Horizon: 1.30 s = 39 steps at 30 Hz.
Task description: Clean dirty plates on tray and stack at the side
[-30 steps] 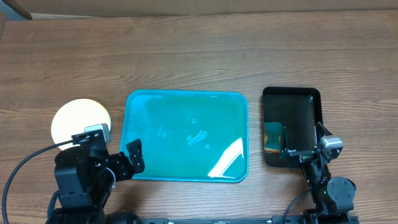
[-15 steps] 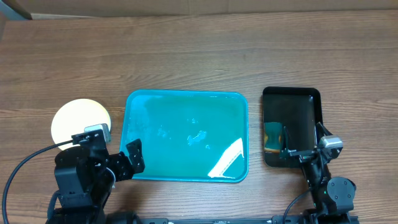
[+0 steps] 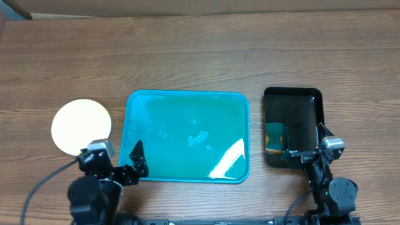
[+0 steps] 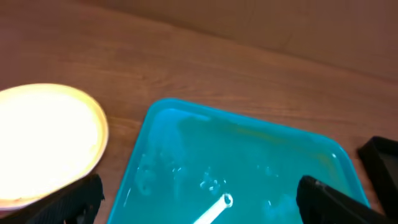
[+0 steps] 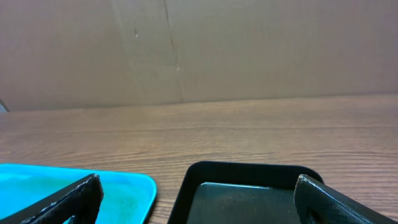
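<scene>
Plates: the round pale plates [image 3: 80, 125] lie at the left on the wood-grain counter [image 3: 200, 56], beside the tray's left edge and clear of it. From above you see one clean disc with no sauce smear on its face.
Left gripper: your left gripper [image 4: 200, 190] is spread wide and holds nothing. It hangs over the near left corner of the tray, facing across it.
Tray: the large glossy teal-blue rectangular tray [image 3: 162, 119] sits mid-counter and carries no plate, only wet streaks and a bright glare patch.
Black tray: the smaller narrow black tray [image 3: 309, 106] sits to the right, with a teal-and-yellow block [image 3: 274, 137] in its near left part.
Right gripper: your right gripper [image 5: 196, 193] is spread wide and empty at the near edge of the black tray.
Progress: wiping and stacking look finished to me, since nothing dirty remains on the teal tray. At most you have the arms left to park.
Hidden: you cannot count the pile, because the overhead view shows only the top plate and the left wrist view is washed out by light. The faces of any plates underneath are covered. The block is probably the sponge, but it is too small to be sure. The right wrist view cuts off the near part of the black tray.
</scene>
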Tool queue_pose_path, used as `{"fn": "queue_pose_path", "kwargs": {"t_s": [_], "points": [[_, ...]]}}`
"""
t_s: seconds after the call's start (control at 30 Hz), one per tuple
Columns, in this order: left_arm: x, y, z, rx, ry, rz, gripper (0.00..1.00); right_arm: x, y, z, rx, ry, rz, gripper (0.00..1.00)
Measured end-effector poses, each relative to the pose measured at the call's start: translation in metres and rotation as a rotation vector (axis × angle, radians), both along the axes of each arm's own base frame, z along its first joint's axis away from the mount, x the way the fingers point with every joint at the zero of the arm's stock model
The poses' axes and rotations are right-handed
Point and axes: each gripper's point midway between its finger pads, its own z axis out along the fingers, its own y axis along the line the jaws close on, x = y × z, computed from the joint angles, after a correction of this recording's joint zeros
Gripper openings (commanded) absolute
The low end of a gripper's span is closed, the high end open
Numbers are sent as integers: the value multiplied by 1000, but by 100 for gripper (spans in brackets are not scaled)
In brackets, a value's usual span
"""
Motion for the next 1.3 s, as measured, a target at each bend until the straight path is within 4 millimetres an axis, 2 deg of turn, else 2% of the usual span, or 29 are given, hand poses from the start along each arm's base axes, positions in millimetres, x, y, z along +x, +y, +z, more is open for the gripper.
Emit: {"fn": "queue_pose_path", "kwargs": {"t_s": [0.17, 0.33, 0.5, 0.57, 0.63, 0.73, 0.83, 1.3], "points": [[17, -7, -8, 6, -207, -49, 100, 0, 0, 0, 0, 0, 0, 100], [32, -14, 7, 28, -407, -97, 100, 0, 0, 0, 0, 0, 0, 100], [35, -22, 26, 114, -583, -142, 100, 0, 0, 0, 0, 0, 0, 100], [36, -22, 22, 139, -590, -146, 100, 0, 0, 0, 0, 0, 0, 100], [38, -22, 9, 152, -551, -149, 100, 0, 0, 0, 0, 0, 0, 100], [41, -21, -21, 151, -436, -153, 100, 0, 0, 0, 0, 0, 0, 100], [41, -20, -43, 152, -355, -157, 100, 0, 0, 0, 0, 0, 0, 100], [41, -20, -44, 158, -349, -156, 100, 0, 0, 0, 0, 0, 0, 100]]}}
